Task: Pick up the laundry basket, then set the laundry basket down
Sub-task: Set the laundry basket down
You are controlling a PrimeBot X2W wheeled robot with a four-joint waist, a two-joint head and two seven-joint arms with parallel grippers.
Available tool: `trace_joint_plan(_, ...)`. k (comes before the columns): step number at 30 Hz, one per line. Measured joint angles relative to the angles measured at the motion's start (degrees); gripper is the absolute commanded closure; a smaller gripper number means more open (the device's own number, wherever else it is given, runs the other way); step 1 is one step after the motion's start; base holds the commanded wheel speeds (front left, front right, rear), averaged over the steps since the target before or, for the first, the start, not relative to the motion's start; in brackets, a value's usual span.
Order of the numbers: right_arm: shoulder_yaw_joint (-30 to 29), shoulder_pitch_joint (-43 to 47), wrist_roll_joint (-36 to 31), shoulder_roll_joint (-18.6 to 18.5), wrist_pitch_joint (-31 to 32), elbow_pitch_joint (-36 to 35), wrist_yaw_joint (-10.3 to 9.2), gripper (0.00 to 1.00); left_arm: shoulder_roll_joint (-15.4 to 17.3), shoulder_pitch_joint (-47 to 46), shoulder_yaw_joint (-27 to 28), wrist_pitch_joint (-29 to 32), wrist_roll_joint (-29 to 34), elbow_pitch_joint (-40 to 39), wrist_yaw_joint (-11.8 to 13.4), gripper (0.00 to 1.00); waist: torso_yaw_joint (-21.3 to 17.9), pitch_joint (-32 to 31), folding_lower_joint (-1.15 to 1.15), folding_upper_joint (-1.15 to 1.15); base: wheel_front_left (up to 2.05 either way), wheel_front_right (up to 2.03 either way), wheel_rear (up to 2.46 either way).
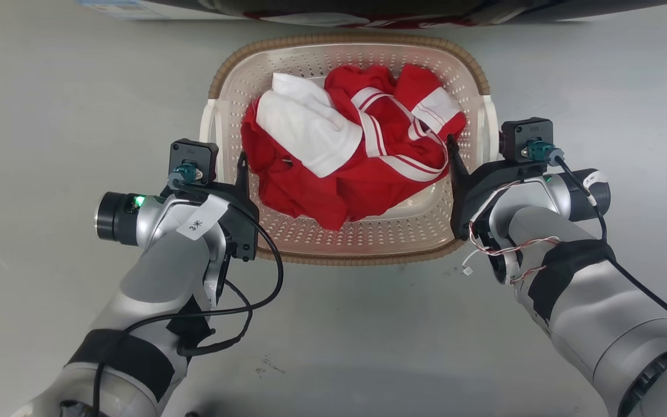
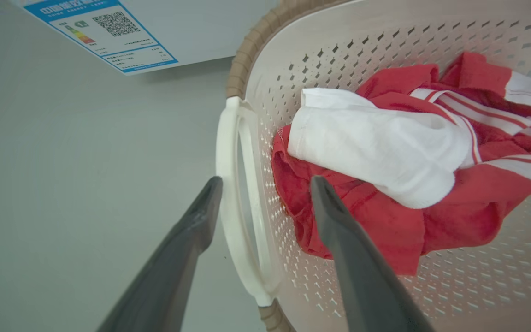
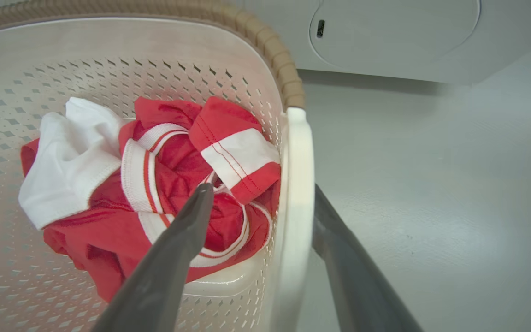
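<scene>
The laundry basket (image 1: 356,258) sits on the floor (image 1: 50,116) between the two tools, holding a heap of red and white clothes (image 1: 356,174), with the washing machine (image 3: 408,37) just beyond it.

The left tool (image 2: 266,180) is spread wide across the left handle (image 2: 228,184): one finger hangs outside the handle, and the other is inside the basket near the clothes. Neither finger clearly presses on the plastic. The right tool (image 3: 261,186) is also wide. Its inner finger is over the clothes and its outer finger is just outside the right handle (image 3: 297,184), partly hidden behind it.

This looks like the grasping step of the pick-up, with nothing held yet. Next, both tools should probably narrow onto their handles together, without trapping any cloth. Both arms should then rise evenly so the basket stays level.
</scene>
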Motion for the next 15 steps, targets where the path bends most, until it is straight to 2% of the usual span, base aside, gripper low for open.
trace_joint_plan(15, -0.2, 2.9, 1.1, 0.3, -0.5, 1.0, 0.01, 0.0, -0.1, 1.9, 0.1, -1.1, -0.4, 1.5, 0.0, 0.0, -1.0, -5.9, 0.0, 0.0, 0.0, 0.0, 0.0)
